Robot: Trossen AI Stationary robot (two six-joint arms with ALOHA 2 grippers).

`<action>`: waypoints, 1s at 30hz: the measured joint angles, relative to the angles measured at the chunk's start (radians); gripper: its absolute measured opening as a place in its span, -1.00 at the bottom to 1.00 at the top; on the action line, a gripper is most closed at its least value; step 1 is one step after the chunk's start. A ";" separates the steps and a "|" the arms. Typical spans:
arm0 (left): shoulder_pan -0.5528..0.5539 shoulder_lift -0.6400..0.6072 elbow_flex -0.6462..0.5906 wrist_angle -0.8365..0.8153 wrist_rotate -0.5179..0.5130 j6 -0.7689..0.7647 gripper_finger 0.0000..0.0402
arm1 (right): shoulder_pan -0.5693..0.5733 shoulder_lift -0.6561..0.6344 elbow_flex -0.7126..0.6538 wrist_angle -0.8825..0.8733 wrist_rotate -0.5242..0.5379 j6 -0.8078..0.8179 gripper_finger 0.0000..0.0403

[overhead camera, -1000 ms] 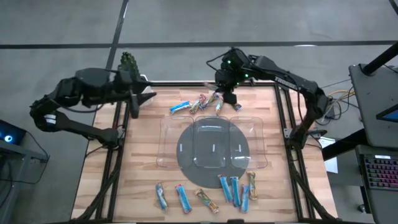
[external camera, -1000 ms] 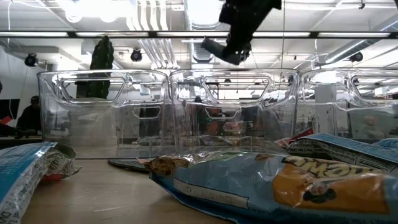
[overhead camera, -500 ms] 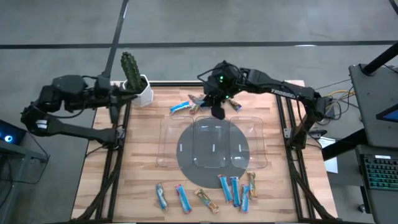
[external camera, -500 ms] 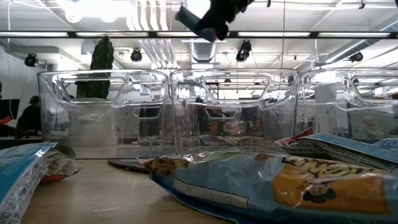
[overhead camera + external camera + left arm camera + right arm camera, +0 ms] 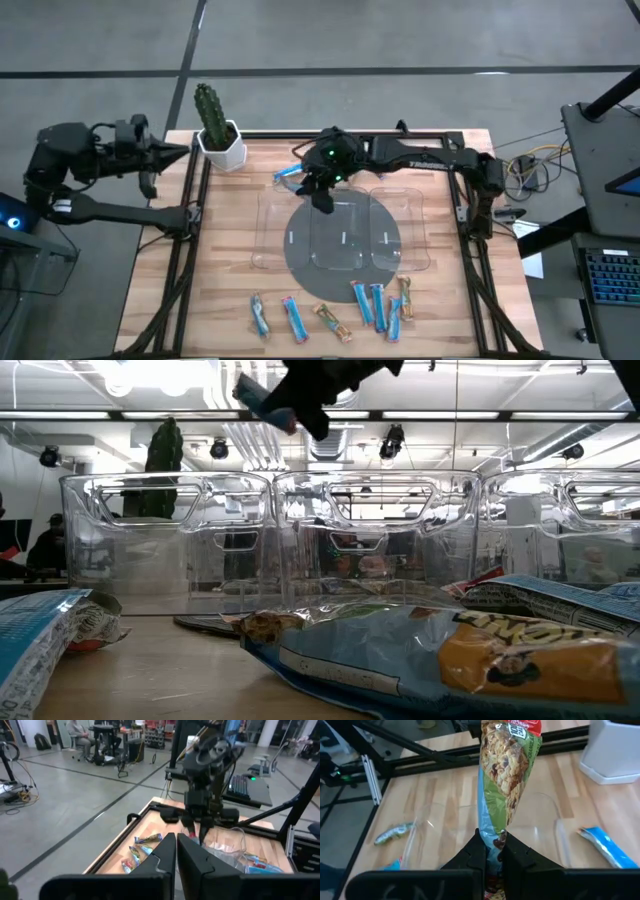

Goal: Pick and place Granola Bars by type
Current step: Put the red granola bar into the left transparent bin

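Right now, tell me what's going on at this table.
The right gripper is shut on a red and green granola bar, holding it in the air above the far left part of the clear tray. The left gripper is shut, holds nothing, and waits off the table's left edge near the cactus pot. More bars lie loose on the near side of the table, and a few beyond the tray.

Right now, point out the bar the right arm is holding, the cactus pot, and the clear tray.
Held granola bar (image 5: 507, 780): right wrist view, middle of its red and green wrapper.
Cactus pot (image 5: 222, 152): high view, white pot's side.
Clear tray (image 5: 418, 228): high view, right compartment's bare wall.
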 joint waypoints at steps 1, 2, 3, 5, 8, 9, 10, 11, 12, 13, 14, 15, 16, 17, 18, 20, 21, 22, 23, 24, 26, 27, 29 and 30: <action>0.000 -0.002 0.000 0.001 0.000 0.000 -1.00 | 0.003 0.011 0.000 0.024 0.000 0.011 -0.89; 0.000 -0.002 0.000 0.000 0.000 0.000 -1.00 | 0.005 0.022 0.000 0.047 -0.001 0.023 -0.89; 0.000 -0.001 0.000 -0.001 0.000 0.000 -1.00 | 0.008 0.035 0.000 0.065 -0.001 0.033 -0.89; 0.000 0.002 -0.001 -0.001 0.000 0.000 -1.00 | 0.011 0.062 0.000 0.105 -0.004 0.051 -0.89; 0.000 0.001 -0.001 -0.001 0.000 0.001 -1.00 | 0.016 0.106 0.000 0.134 -0.013 0.068 -0.89; 0.000 0.000 -0.001 -0.001 0.000 0.001 -1.00 | 0.017 0.119 0.000 0.137 -0.021 0.073 -0.89; 0.000 0.000 -0.001 -0.002 0.002 0.002 -1.00 | 0.018 0.131 0.000 0.134 -0.027 0.081 -0.89; 0.000 0.000 -0.001 -0.007 0.004 0.002 -1.00 | 0.019 0.144 0.000 0.133 -0.028 0.086 -0.89; 0.000 0.001 -0.002 -0.017 0.005 0.001 -1.00 | 0.021 0.156 0.000 0.137 -0.029 0.085 -0.89; 0.000 0.001 -0.004 -0.024 0.009 0.000 -1.00 | 0.022 0.163 0.000 0.135 -0.029 0.085 -0.89; 0.000 0.001 -0.007 -0.029 0.009 -0.001 -1.00 | 0.022 0.170 0.000 0.134 -0.029 0.085 -0.89; 0.000 0.001 -0.011 -0.034 0.009 -0.002 -1.00 | 0.022 0.175 0.000 0.140 -0.029 0.085 -0.89; 0.000 0.001 -0.014 -0.042 0.009 -0.003 -1.00 | 0.022 0.177 0.000 0.141 -0.029 0.089 -0.89; 0.000 0.000 -0.015 -0.050 0.009 -0.004 -1.00 | 0.022 0.177 0.000 0.137 -0.028 0.089 -0.89; 0.000 0.000 -0.016 -0.054 0.009 -0.005 -1.00 | 0.022 0.178 0.000 0.137 -0.025 0.089 -0.89; 0.000 0.002 -0.016 -0.054 0.009 -0.005 -1.00 | 0.021 0.184 0.001 0.146 -0.021 0.088 -0.89; 0.000 0.002 -0.016 -0.054 0.009 -0.005 -1.00 | 0.021 0.185 0.001 0.140 -0.019 0.088 -0.89; 0.000 0.002 -0.016 -0.054 0.009 -0.005 -1.00 | 0.019 0.186 0.000 0.134 -0.018 0.088 -0.89; 0.000 0.002 -0.016 -0.054 0.008 -0.005 -1.00 | 0.019 0.193 0.000 0.137 -0.015 0.085 -0.89; 0.000 0.002 -0.016 -0.054 0.008 -0.005 -1.00 | 0.019 0.197 0.000 0.139 -0.014 0.085 -0.89; 0.000 0.002 -0.016 -0.053 0.009 -0.005 -1.00 | 0.018 0.207 0.000 0.132 -0.014 0.085 -0.89; 0.000 0.002 -0.016 -0.053 0.008 -0.005 -1.00 | 0.018 0.217 0.000 0.133 -0.013 0.085 -0.89; 0.000 0.002 -0.016 -0.053 0.008 -0.006 -1.00 | 0.018 0.230 0.000 0.130 -0.009 0.085 -0.89; 0.000 0.002 -0.016 -0.053 0.008 -0.006 -1.00 | 0.018 0.238 0.000 0.131 -0.002 0.085 -0.89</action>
